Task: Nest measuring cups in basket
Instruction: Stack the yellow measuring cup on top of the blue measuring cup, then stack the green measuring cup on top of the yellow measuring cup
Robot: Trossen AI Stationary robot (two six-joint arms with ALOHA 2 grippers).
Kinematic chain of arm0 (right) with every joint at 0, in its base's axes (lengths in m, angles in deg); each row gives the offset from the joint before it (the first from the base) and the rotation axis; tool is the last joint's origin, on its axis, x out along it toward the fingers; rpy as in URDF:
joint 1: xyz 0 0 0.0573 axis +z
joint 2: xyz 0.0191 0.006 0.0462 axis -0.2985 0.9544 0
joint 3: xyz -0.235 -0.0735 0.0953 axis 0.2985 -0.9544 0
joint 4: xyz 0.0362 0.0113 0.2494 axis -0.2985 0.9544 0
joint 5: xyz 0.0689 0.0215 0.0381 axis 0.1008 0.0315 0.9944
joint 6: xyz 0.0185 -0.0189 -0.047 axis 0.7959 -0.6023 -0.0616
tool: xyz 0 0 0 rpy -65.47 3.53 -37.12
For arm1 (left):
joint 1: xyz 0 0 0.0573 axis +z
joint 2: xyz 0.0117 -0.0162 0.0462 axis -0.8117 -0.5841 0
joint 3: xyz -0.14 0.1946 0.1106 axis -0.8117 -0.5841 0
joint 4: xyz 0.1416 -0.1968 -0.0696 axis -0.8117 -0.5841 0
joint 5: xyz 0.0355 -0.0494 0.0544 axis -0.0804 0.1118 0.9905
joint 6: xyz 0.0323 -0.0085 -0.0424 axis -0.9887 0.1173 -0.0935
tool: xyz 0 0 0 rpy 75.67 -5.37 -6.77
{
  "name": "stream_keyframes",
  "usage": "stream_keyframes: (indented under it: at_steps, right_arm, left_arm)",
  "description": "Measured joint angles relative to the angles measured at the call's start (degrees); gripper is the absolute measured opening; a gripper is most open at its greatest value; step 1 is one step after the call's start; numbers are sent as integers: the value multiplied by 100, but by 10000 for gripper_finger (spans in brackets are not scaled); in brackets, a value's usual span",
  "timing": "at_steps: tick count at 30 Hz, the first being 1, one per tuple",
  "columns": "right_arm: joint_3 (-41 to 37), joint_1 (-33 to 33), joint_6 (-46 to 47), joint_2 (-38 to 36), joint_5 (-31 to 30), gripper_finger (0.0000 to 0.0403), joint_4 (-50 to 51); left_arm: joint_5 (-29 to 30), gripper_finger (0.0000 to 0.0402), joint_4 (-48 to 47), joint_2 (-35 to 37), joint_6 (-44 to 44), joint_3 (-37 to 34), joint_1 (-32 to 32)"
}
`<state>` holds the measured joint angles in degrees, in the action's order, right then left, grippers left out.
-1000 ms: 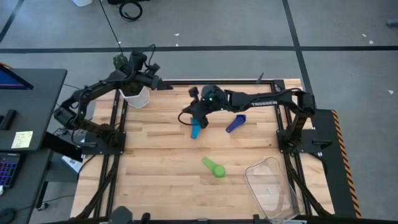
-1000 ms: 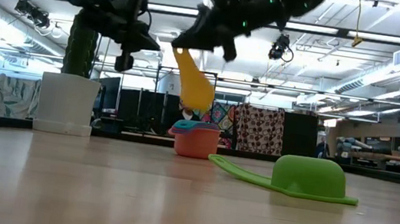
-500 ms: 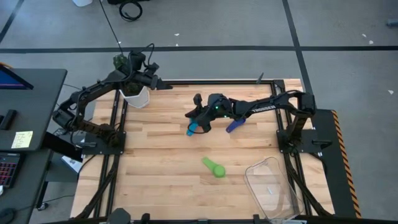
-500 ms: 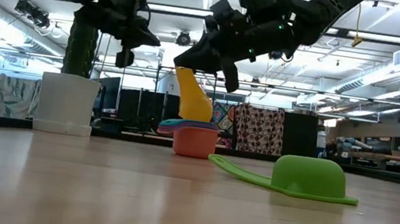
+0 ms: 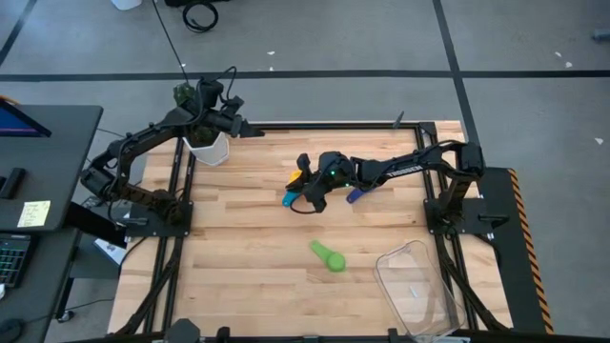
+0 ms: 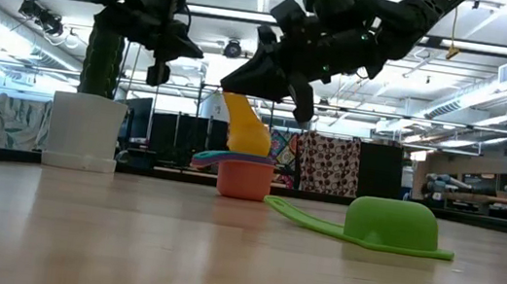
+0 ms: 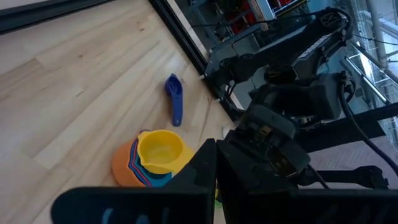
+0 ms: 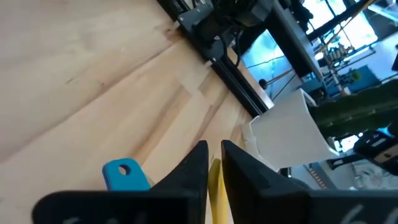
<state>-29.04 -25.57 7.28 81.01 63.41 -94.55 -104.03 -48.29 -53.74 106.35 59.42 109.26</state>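
A stack of nested measuring cups (image 6: 247,176), orange at the bottom, stands mid-table. A yellow cup (image 6: 242,126) sits tilted in its top, handle up, and my right gripper (image 6: 236,86) is opening on that handle. A light blue handle (image 5: 289,200) sticks out of the stack. A dark blue cup (image 5: 355,193) lies just right of it, and a green cup (image 5: 329,257) lies mouth down nearer the front. The clear basket (image 5: 419,286) stands at the near right corner. My left gripper (image 5: 250,131) hovers shut by the far left corner. My right gripper is letting go of the yellow cup's flat handle (image 8: 214,177), still between its two fingers. They come slanting down from the table's right side and lie along the handle. The cup's bowl (image 7: 160,149) rests tilted in the top of the stack.
A white pot (image 5: 210,148) with a green cactus stands at the far left corner under my left arm. Bare wood lies between the stack, the green cup and the basket.
My right gripper has come down toward the stack with the yellow cup. The cup hung just above the stack a second ago, and its bowl now sits in the stack's top, still tilted.
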Motion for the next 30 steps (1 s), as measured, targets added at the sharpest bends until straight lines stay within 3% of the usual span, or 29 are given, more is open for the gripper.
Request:
stream_keyframes:
  at_steps: [8,17,22,26,30]
  right_arm:
    - [0,66,171,0,-77,76,-29]
    - [2,322,221,0,-612,117,-441]
    - [2,425,228,-7,-1451,119,-535]
    - [23,503,506,-67,-2594,119,-786]
    - [177,522,2074,-311,-3651,119,-166]
  left_arm:
    - [-2,13,1,-1,-6,0,0]
    - [-4,13,2,-1,-14,-7,0]
    - [-4,13,2,-2,-157,-7,0]
    - [-132,13,-16,-1,-158,-7,0]
    - [-332,13,-229,-2,-249,-7,-95]
